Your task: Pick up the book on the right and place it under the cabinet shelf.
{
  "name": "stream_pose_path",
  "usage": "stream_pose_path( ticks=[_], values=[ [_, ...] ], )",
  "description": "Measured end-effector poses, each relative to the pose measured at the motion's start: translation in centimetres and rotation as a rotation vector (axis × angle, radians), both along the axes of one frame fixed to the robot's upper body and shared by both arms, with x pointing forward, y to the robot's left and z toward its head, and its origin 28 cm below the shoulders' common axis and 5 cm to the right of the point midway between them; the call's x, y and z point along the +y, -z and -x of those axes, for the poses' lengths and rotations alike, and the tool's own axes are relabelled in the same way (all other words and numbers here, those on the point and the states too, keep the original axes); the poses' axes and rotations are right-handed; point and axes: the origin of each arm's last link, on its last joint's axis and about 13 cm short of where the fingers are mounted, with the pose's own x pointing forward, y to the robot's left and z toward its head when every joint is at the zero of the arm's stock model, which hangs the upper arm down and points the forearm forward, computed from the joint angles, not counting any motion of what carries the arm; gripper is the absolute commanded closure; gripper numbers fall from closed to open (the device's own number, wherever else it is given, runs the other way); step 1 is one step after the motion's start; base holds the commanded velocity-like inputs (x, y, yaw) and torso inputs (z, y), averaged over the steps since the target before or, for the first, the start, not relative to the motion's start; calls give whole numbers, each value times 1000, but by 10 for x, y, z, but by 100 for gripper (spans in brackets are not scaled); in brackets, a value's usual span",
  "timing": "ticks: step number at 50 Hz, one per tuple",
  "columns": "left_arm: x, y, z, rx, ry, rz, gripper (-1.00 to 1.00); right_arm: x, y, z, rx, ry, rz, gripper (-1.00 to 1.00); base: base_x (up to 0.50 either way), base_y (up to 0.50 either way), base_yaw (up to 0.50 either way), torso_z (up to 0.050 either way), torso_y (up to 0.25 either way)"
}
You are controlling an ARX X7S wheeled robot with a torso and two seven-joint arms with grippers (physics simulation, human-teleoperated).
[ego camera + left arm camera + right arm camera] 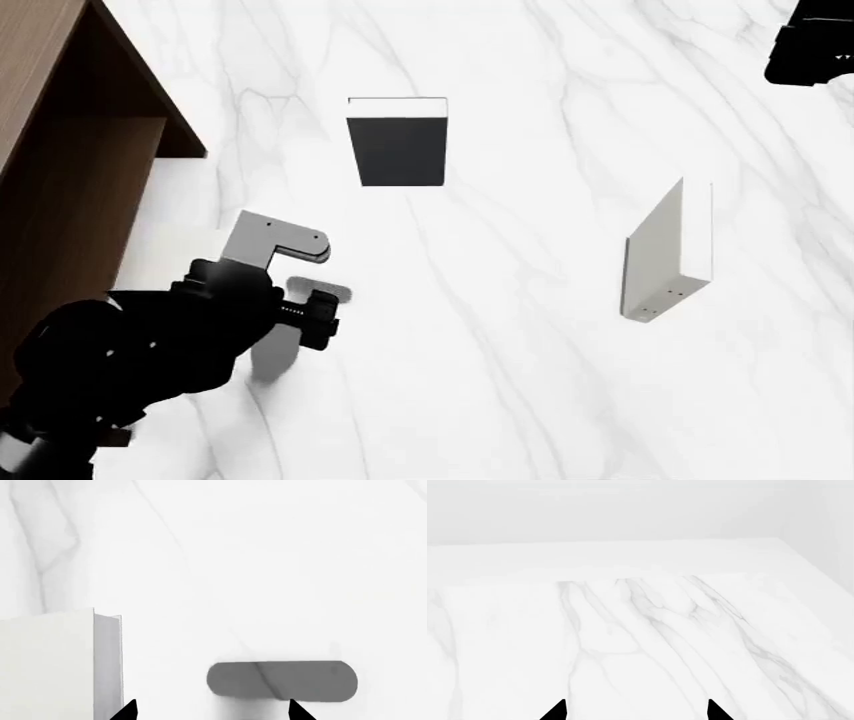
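Observation:
In the left wrist view a plain white book (47, 665) with a light-grey side stands on the marble, just outside one fingertip of my left gripper (212, 711). That gripper is open and holds nothing. In the head view the left gripper (320, 320) hovers low near the tall dark-brown cabinet (40, 80). A light-grey plate (254, 240) shows just beyond it, and I cannot tell whether it is the book or part of the arm. The cabinet shelf is lost in the dark interior. My right gripper (636, 711) is open over bare marble, far to the right (814, 50).
A black book with a white edge (400, 150) stands upright at the middle back. A white upright slab with tiny dark dots on its narrow side (667, 255) stands at the right. A rounded grey shadow (281, 681) lies on the marble ahead of the left fingers.

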Motion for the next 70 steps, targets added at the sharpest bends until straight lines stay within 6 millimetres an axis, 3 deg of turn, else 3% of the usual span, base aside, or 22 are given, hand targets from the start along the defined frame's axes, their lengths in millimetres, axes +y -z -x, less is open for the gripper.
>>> stream_pose_path(
  ticks=[29,70],
  values=[
    [11,-1,-5,40,6,91,-100,0,0,0,-1,0,-2,-100,0,0,0,0,-6],
    [28,-6,-9,2,-77,-7,-100,-2,6,-2,-6,-4,-20,-100,0,0,0,0,-3]
  ],
)
